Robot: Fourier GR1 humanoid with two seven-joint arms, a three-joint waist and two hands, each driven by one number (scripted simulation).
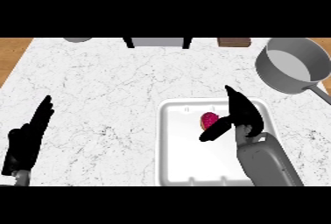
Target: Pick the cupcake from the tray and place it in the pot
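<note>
Over the white tray (174, 144), right hand (241, 114) spread beside the pink cupcake (209, 119); left hand (27, 139) flat, fingers straight.

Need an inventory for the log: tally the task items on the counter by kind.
Cupcake: 1
Tray: 1
Pot: 1
Total: 3
Partly cut-off things along the far edge are not counted.
</note>
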